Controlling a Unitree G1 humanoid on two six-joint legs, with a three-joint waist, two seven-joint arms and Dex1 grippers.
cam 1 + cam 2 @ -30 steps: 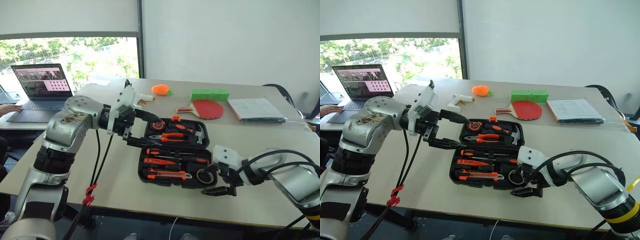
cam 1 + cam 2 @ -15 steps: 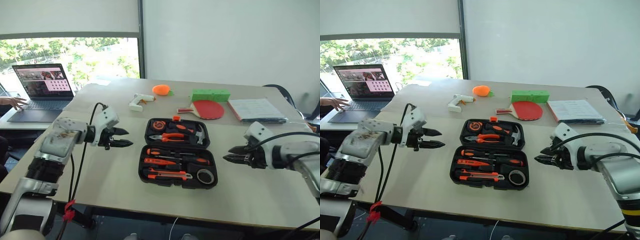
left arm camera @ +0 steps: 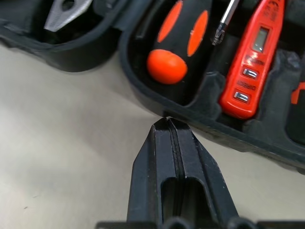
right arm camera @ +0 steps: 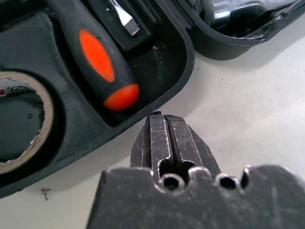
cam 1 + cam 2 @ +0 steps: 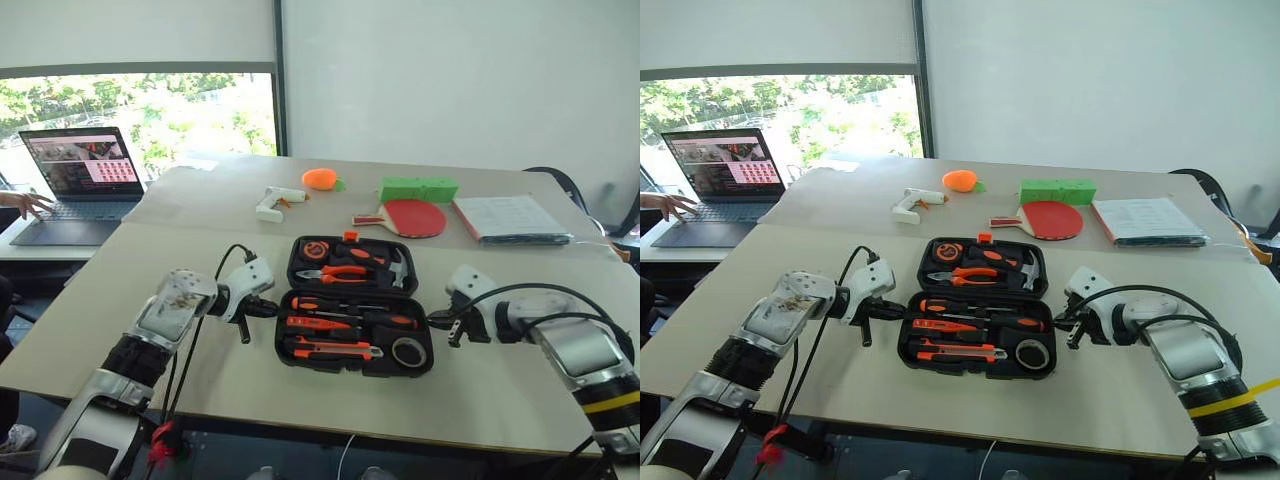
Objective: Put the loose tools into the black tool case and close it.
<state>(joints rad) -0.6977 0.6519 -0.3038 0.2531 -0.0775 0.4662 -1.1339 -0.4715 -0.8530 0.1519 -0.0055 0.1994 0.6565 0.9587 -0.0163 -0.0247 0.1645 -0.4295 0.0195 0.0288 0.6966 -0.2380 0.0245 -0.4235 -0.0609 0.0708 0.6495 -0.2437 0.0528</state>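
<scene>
Both tools, left (image 3: 167, 125) and right (image 4: 163, 117), had snapped closed, empty, dropping beside the open black moulded-plastic tool case (image 5: 357, 359) with everything packed, ready for closing.

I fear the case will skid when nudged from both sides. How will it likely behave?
The case lies open and flat on the smooth table, so it may slide rather than tip. Filled with tools, it probably has some weight. The shut left gripper and right gripper each sit at an edge, which should steady it.
</scene>
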